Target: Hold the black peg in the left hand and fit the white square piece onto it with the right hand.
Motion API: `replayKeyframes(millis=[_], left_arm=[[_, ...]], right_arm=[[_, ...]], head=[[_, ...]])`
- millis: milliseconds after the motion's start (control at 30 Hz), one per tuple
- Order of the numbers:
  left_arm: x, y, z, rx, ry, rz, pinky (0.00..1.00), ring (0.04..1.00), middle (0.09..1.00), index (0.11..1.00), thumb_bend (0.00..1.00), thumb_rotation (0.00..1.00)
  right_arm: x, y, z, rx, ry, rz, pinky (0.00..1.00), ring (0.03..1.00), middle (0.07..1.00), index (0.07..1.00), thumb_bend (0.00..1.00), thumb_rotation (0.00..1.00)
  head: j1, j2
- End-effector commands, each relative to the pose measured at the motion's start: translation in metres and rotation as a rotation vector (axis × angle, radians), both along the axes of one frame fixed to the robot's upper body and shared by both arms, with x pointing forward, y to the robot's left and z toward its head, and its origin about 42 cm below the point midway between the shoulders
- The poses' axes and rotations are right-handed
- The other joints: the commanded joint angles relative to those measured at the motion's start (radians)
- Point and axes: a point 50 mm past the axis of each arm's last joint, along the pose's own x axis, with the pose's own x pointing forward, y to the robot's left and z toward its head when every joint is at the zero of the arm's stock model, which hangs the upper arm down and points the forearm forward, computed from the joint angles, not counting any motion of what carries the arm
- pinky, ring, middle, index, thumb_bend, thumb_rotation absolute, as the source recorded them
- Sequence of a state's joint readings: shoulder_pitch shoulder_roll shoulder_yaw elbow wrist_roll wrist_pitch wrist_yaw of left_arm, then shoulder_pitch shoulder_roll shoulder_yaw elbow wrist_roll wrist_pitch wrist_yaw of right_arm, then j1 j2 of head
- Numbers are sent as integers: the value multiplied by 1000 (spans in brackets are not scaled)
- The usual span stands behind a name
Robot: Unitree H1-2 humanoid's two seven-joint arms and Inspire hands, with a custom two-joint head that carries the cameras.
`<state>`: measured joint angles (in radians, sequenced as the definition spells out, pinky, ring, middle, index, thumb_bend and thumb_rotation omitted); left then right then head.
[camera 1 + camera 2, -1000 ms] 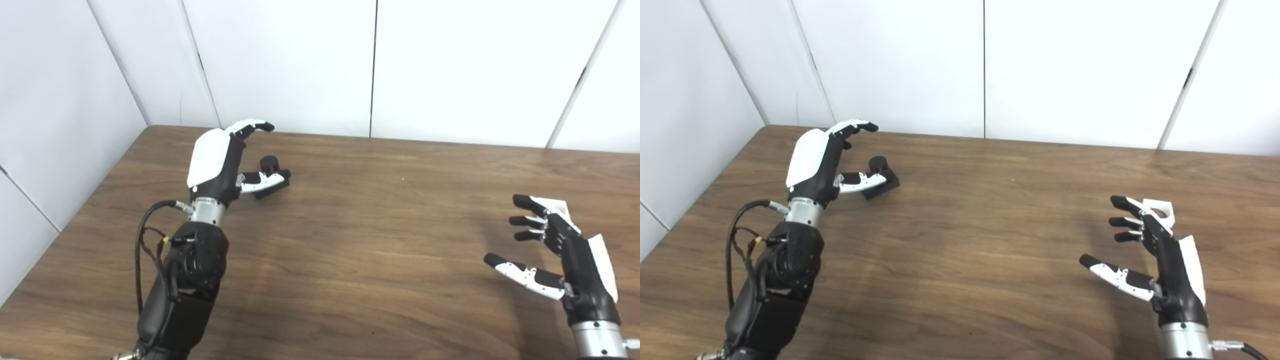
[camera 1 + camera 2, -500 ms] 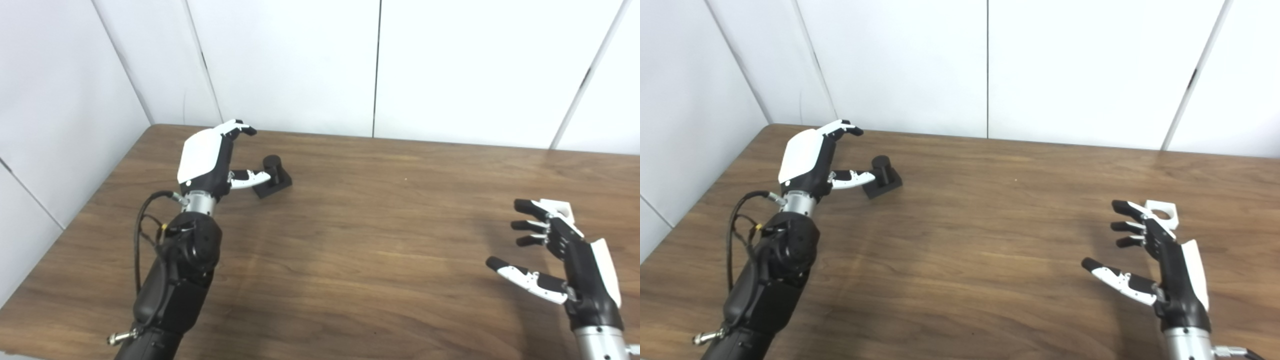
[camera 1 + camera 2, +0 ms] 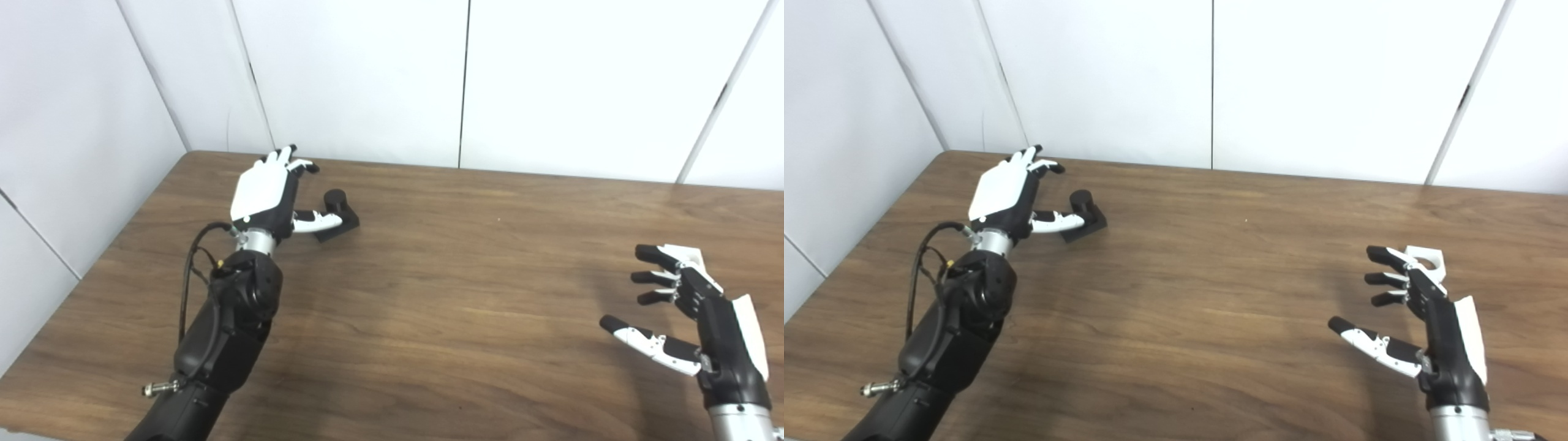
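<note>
Sitting on the table [image 3: 429,294] far left, the black peg [image 3: 335,211] has my spread left hand [image 3: 266,196] beside it, thumb alongside its base, while my right hand [image 3: 1427,318] hovers splayed before the white square piece [image 3: 1426,258].

You have a brown wood-grain table [image 3: 429,294] filling the near and middle ground, its far edge running left to right. Behind it stand white wall panels [image 3: 355,73], split by thin dark vertical seams, and another panel wall [image 3: 73,122] angles in along the left side.
</note>
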<state>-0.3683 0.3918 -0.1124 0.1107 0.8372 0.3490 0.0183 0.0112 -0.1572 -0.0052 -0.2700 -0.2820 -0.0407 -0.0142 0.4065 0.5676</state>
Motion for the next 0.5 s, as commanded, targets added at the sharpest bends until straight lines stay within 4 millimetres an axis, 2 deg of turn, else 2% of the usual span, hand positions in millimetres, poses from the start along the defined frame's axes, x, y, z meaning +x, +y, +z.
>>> replayKeyframes(millis=[0, 300, 467], left_arm=[[12, 5, 22, 51, -56, 15, 1000, 1000, 1000, 768, 960, 527], [13, 1, 8, 52, -30, 6, 1000, 1000, 1000, 708, 1000, 532], [15, 2, 0, 45, -28, 1, 1000, 1000, 1000, 691, 996, 484]], right_arm=[[3, 3, 17, 10, -72, 5, 543, 689, 786, 758, 621, 0], [1, 5, 17, 14, -58, 1, 548, 685, 787, 754, 623, 0], [1, 6, 19, 4, -61, -3, 563, 687, 790, 758, 622, 0]], head=[[-1, 2], [-5, 8], [-10, 8]])
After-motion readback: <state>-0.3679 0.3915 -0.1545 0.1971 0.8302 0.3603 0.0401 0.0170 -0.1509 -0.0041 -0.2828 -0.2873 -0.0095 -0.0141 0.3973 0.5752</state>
